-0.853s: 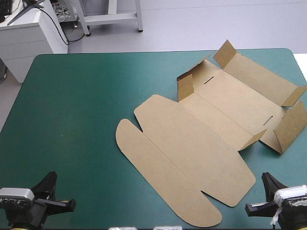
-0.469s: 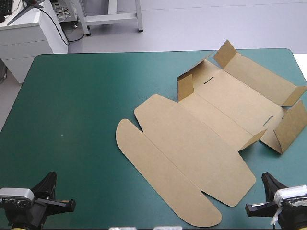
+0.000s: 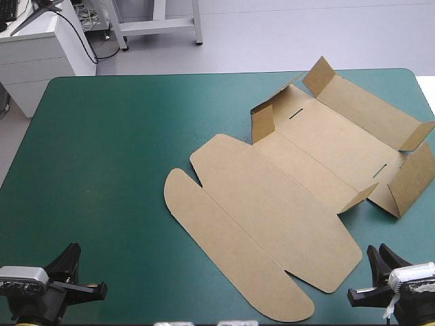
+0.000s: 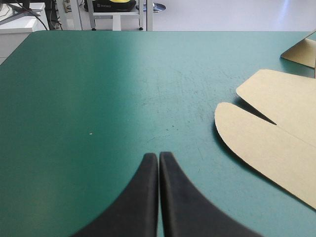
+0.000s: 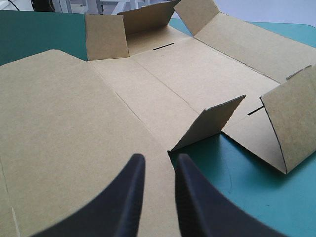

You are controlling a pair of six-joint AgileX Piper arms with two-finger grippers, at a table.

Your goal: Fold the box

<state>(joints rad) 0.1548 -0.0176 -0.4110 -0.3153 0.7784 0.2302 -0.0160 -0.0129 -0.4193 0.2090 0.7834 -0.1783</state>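
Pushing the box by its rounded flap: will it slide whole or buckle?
The box lies thin and flat, so it probably slides lightly on the smooth teal-green cover. Lifted by one edge, it would likely hinge at its visible creases. The raised end flaps may flop.

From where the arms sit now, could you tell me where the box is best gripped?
Probably the raised flap just ahead of the right end effector, approached from the table's near right. It stands tilted off the teal-green cover, its free edge exposed; the flat panels of the box lie flush.
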